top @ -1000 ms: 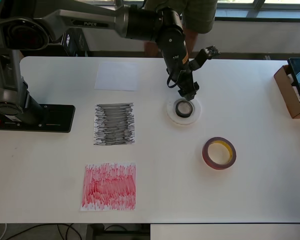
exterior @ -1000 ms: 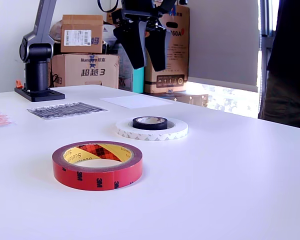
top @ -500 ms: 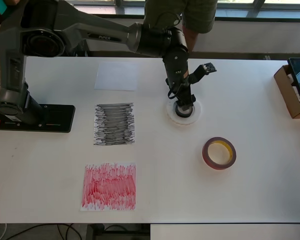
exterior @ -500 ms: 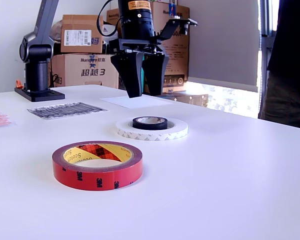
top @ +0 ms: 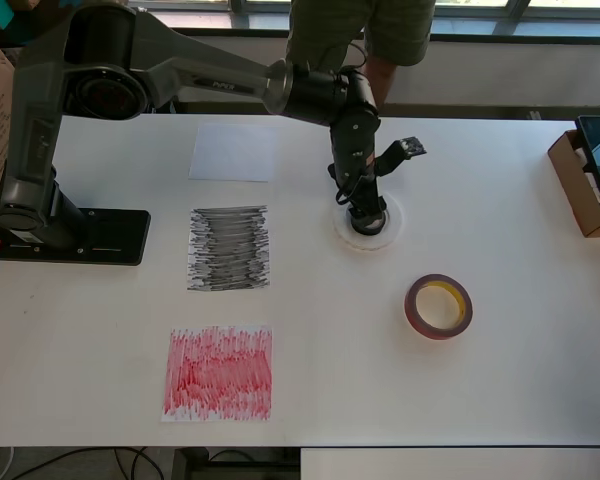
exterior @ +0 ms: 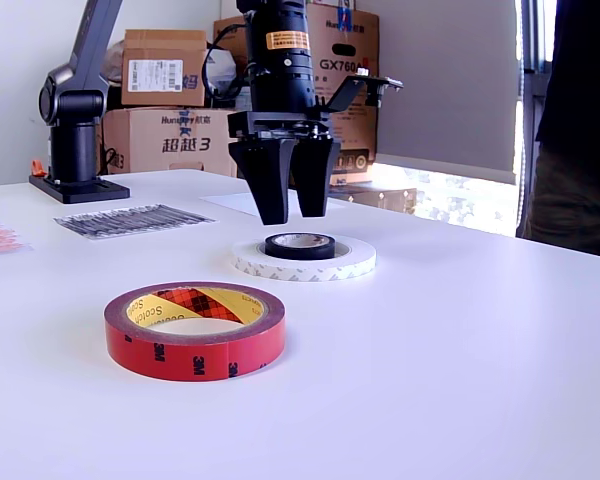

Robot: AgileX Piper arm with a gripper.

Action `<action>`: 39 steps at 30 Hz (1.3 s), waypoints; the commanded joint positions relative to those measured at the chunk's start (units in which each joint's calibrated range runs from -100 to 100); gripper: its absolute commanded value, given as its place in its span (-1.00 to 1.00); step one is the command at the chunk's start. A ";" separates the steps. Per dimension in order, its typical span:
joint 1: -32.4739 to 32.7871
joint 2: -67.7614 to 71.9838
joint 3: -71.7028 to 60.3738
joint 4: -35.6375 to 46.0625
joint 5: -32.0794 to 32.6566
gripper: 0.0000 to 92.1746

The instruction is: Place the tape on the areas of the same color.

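It was a lab or robotics test room rather than a home. A white worktop [top: 500,380] carried a black Piper arm [top: 160,60] bolted on a flat base plate [top: 90,237], its base at about nine o'clock in the overhead view. Behind it in the exterior view stood stacked cardboard shipping boxes [exterior: 165,100] with printed labels, against a plain wall. A window [exterior: 525,80] let in daylight, and a person [exterior: 580,120] stood close by the worktop.

The white tabletop [top: 500,360] is carrying a white patch [top: 233,152], black patch [top: 229,248] and red patch [top: 218,372]. A white ring [top: 388,228], red roll [top: 438,306] and the arm's base [top: 75,236] are also resting on it.
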 commanded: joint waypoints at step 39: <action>-0.88 5.00 -5.77 0.24 -0.81 0.80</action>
